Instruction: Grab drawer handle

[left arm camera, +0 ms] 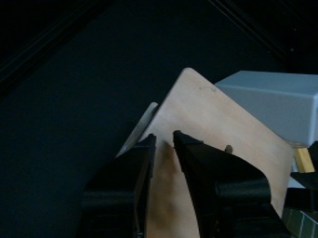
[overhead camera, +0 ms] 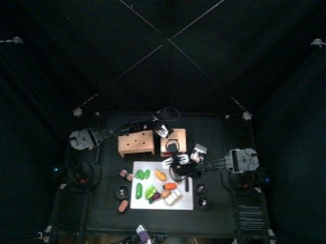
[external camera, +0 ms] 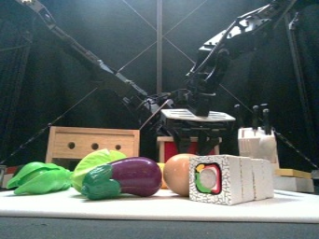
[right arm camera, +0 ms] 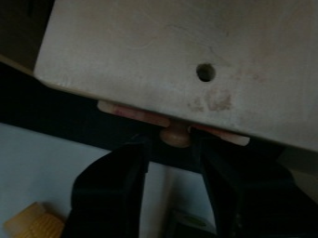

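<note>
From the top view, a light wooden box with holes in its side (overhead camera: 136,142) is sitting on the small black worktop (overhead camera: 102,176), near its far left part. The left arm is coming in from the left and reaching over the box, while the right gripper (overhead camera: 174,158) is hovering just beside the box's right end, above the far edge of a white board (overhead camera: 163,203) that is carrying toy foods.

From the front view, the wooden box (external camera: 91,145) is standing behind a green toy leaf (external camera: 37,177), a purple toy aubergine (external camera: 127,176) and a white sushi-roll block (external camera: 230,179). The right arm is hanging down in the middle behind them, next to a white knife block with black handles (external camera: 259,143).

In the left wrist view, the left gripper (left arm camera: 168,141) is pinching a thin pale wooden panel (left arm camera: 205,139) edge-on — its two black jaws are pressing against either face of it.

In the right wrist view, the right gripper (right arm camera: 176,139) is pointing at the underside edge of a pale wooden box top with one small round hole (right arm camera: 187,65). The pale wooden drawer handle (right arm camera: 174,119) — a small round knob sticking out below that edge — is lying between the two black jaws, which are standing apart on either side of it; whether the jaws are touching the knob cannot be told.
</note>
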You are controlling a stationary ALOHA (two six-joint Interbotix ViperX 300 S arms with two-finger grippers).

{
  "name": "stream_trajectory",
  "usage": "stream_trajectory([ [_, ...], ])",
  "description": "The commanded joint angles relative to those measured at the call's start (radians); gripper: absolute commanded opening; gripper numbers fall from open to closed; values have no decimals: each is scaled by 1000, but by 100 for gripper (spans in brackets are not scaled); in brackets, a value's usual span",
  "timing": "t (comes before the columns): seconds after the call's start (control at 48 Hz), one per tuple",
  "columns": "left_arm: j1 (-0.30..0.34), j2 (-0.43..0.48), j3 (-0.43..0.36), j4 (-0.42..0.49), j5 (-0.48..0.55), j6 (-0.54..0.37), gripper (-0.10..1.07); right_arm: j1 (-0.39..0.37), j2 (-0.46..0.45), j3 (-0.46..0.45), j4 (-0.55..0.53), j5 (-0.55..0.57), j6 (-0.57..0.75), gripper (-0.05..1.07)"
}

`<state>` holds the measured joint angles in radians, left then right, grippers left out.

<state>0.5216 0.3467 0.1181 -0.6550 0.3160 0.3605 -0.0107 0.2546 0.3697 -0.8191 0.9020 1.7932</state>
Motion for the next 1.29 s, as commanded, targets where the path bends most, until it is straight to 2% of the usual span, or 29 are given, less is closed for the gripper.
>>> stream_trajectory([
  [0.0, -6, 2, 2, 3, 8, -2, 68, -8, -18, -26, -6, -3, 3, 70],
  [0.208, -6, 3, 2, 3, 8, -2, 68, -9, -14, -26, 14, -3, 3, 64],
  [1.271, -8, -5, 6, 3, 8, -2, 68, 0, -23, -26, 17, 28, 2, 63],
])
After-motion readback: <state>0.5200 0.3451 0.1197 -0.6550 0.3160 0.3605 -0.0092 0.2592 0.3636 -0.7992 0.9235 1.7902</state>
